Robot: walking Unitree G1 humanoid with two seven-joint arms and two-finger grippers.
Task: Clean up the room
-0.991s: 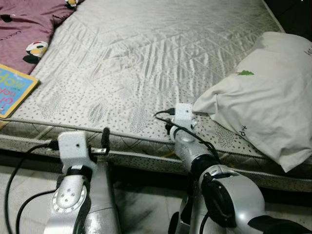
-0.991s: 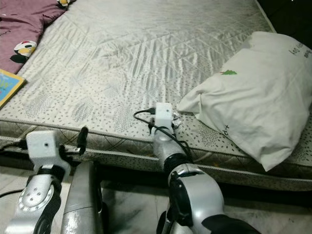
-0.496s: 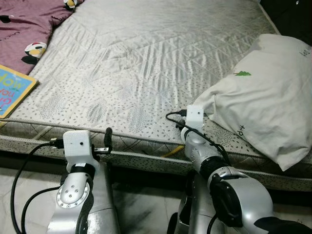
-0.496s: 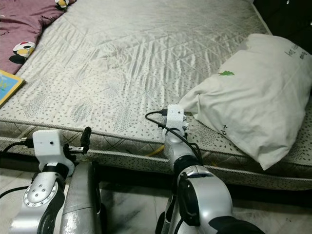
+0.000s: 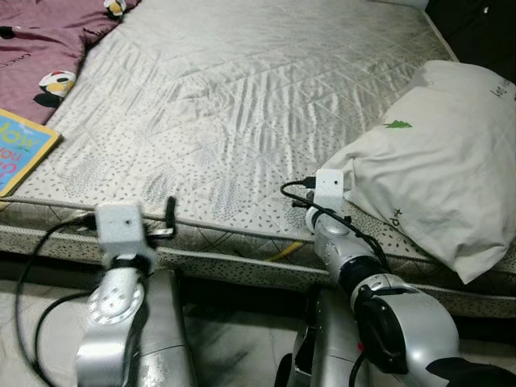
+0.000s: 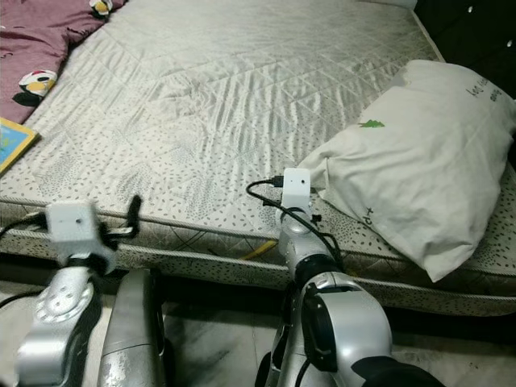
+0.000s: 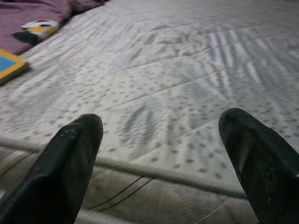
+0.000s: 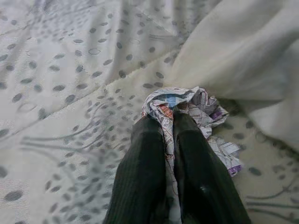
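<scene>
Shifted since a second ago: right gripper (image 8: 174, 122) further toward 3 o'clock along the mattress (image 5: 242, 105) edge, closer against the white pillow (image 5: 435, 161). Now clamped on a crumpled printed wrapper (image 8: 196, 109), fingers (image 8: 145, 172) pressed together with paper pinched between them. Wrapper resting on the mattress, right at the pillow's near corner, touching or almost touching its fabric. Left gripper (image 7: 161, 154) spread wide apart, holding nothing, hovering at the mattress's front edge around 7 o'clock in the head views. Maroon printed cloth (image 5: 40, 48) at 10 o'clock, colourful book (image 5: 24, 145) at 9 o'clock, both well apart from the grippers.
</scene>
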